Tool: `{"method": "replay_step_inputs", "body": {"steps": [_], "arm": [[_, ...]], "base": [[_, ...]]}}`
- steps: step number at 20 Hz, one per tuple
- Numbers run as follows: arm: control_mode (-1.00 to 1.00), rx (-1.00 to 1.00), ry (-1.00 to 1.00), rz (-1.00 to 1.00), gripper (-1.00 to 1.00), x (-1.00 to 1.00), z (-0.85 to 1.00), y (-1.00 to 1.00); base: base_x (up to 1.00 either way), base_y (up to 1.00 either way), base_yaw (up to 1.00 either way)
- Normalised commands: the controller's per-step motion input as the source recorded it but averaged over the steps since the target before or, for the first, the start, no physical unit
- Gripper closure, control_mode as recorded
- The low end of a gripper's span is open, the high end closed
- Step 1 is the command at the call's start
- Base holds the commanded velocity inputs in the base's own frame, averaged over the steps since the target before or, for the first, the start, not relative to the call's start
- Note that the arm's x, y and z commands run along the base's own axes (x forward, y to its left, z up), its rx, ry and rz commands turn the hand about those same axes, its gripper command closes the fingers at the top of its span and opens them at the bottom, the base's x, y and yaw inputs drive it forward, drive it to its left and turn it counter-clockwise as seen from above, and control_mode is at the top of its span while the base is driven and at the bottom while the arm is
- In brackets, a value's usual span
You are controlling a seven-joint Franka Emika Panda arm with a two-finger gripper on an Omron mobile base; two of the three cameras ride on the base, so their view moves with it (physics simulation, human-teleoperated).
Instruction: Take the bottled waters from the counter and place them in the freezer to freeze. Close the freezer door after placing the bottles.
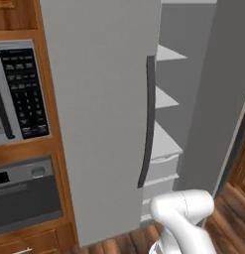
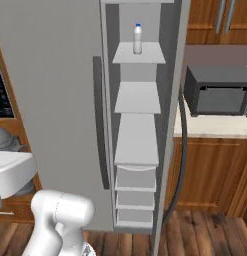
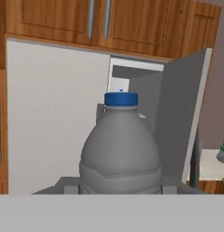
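Observation:
In the hand view a smoky grey bottled water [image 3: 120,149] with a blue cap stands upright and very close, and my gripper [image 3: 120,186] is shut on its lower body. Beyond it the freezer [image 3: 131,77] stands open, its freezer door [image 3: 181,113] swung out to the right. The right base view shows the whitish bottled water [image 2: 138,39] upright on the freezer's top shelf [image 2: 139,54], with bare pale shelves and drawers below. The freezer door [image 2: 171,115] appears edge-on there, with the counter [image 2: 215,127] to its right.
The closed grey fridge door [image 1: 104,99] with its dark handle is left of the freezer opening. A dark microwave [image 2: 217,90] sits on the counter. A built-in oven panel [image 1: 20,94] is at far left. Wooden floor runs below.

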Motion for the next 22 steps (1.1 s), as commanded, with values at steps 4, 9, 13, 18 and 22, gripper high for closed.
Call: {"method": "replay_step_inputs", "body": {"steps": [4,9,13,18,22], "arm": [[1.0,0.0,0.0,0.0,1.0,0.0,0.0,0.0],[1.0,0.0,0.0,0.0,1.0,0.0,0.0,0.0],[1.0,0.0,0.0,0.0,1.0,0.0,0.0,0.0],[1.0,0.0,0.0,0.0,1.0,0.0,0.0,0.0],[1.0,0.0,0.0,0.0,1.0,0.0,0.0,0.0]], "base": [[0.68,0.17,-0.19],[0.65,0.22,-0.1],[0.46,0.27,0.05],[0.04,0.01,0.15],[0.21,-0.06,0.1]]}}
